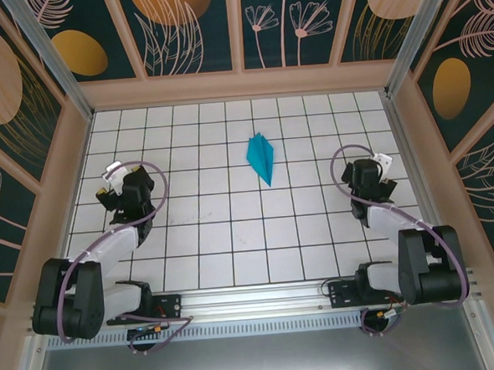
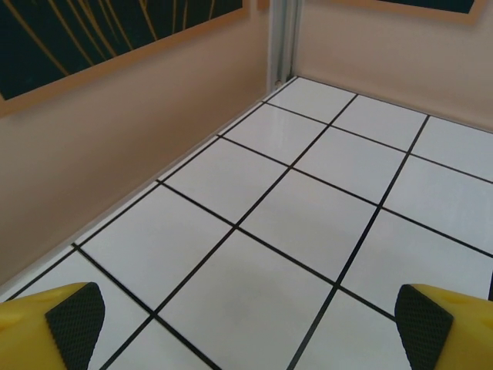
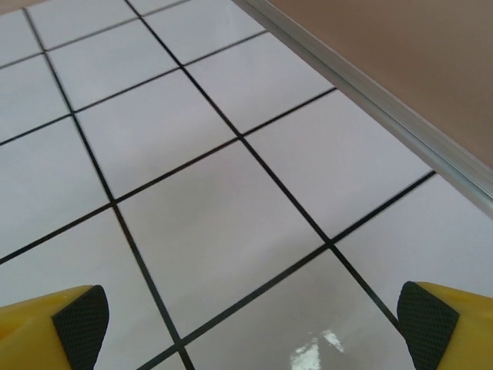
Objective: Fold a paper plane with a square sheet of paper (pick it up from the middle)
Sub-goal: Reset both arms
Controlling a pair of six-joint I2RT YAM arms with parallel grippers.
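Note:
The square sheet of paper lies folded into a teal-blue paper plane [image 1: 262,157], a narrow dart on the white tiled table [image 1: 233,228], its tip pointing towards the near edge. It rests in the middle of the far half, and nothing touches it. My left gripper [image 1: 112,178] hangs over the left side of the table, far from the plane. In the left wrist view it [image 2: 250,327] is open, with bare tile between its yellow fingers [image 2: 46,327]. My right gripper [image 1: 381,162] sits over the right side, also apart from the plane. In the right wrist view it [image 3: 254,327] is open on nothing.
Tan walls [image 1: 241,85] with dark floral panels enclose the table on three sides. The left wall [image 2: 92,154] runs close to the left gripper, and the right wall with its metal rail [image 3: 385,92] runs close to the right one. Both arm bases stand at the near edge.

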